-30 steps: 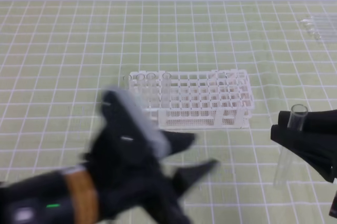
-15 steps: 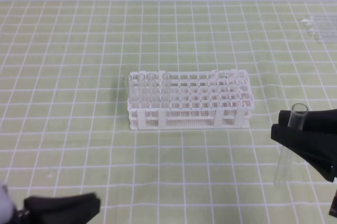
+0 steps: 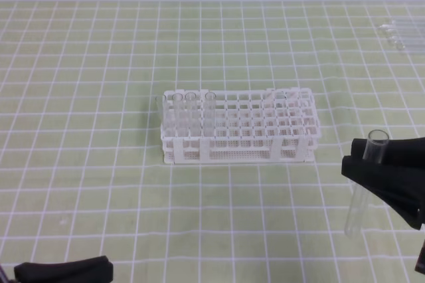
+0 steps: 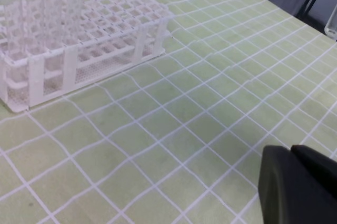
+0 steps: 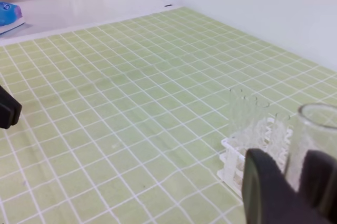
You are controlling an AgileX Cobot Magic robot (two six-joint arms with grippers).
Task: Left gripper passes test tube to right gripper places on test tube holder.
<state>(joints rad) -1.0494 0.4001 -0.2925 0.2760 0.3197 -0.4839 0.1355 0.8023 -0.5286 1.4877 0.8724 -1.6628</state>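
At the right edge of the overhead frame, the right gripper (image 3: 364,157) is clamped on the upright test tube (image 3: 364,183), its rim above the fingers and its rounded end hanging just over the mat.

Low in the frame's left corner, the left gripper (image 3: 63,271) lies with its fingers pressed together and nothing between them, well apart from the tube. The test tube holder (image 3: 239,127) sits mid-frame, up and to the left of the held tube, with several clear tubes (image 3: 192,113) standing at its left end. Judging from this, the hand-off is done and placing remains: lift the tube clear of the rack top, keep it vertical, centre its tip over a free square hole away from the filled left end, then lower straight down before releasing.
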